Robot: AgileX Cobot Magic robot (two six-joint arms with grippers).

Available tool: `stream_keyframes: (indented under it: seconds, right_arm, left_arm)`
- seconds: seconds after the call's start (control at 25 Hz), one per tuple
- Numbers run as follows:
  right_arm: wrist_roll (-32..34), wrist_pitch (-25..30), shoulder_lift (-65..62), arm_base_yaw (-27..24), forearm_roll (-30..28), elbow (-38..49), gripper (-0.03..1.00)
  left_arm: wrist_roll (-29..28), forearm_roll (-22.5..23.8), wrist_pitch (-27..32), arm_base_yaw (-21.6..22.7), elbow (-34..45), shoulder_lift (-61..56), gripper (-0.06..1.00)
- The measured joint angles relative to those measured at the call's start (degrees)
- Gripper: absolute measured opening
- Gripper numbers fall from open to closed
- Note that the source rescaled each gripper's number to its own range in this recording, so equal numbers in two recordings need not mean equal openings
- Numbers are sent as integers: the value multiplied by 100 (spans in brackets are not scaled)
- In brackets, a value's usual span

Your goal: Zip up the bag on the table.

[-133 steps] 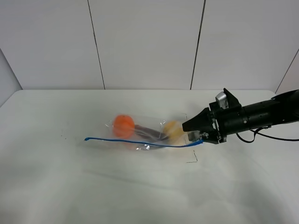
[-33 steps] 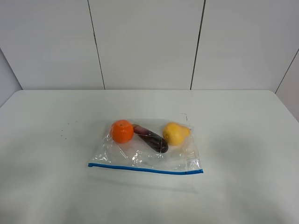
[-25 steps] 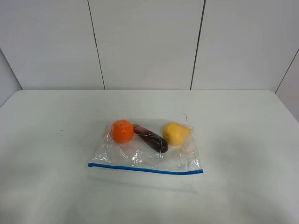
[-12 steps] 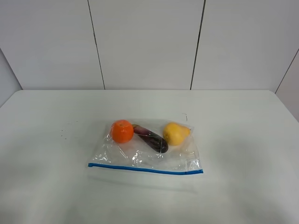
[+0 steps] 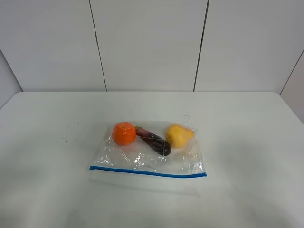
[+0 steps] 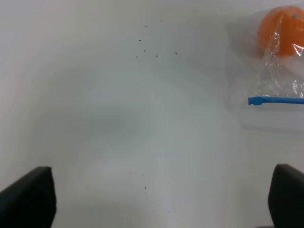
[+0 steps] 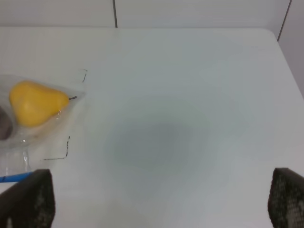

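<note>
Bag (image 6: pixel 280 71) cropped at left wrist view's edge, eggplant (image 7: pixel 4 128) cropped in right wrist view.

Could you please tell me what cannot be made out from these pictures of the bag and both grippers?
- Bag, exterior high: whether the blue zip strip is sealed; too thin.
- Left wrist: bag cut off by the frame edge; only the orange shows.
- Right wrist: bag cut off; eggplant barely visible.
- Both arms: outside the exterior high view.

Bare lab/test cell: white table (image 5: pixel 247 142), plain grey wall panels (image 5: pixel 147 42).
</note>
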Motion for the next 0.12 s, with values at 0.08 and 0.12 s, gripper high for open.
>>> stream_keyframes:
  seconds: [0.08,0.12]
  right_arm:
    - [0,0,0,0,0,0,100]
    - [0,0,0,0,0,0,100]
  left_arm:
    - [0,0,0,0,0,0,100]
    - [0,0,0,0,0,0,100]
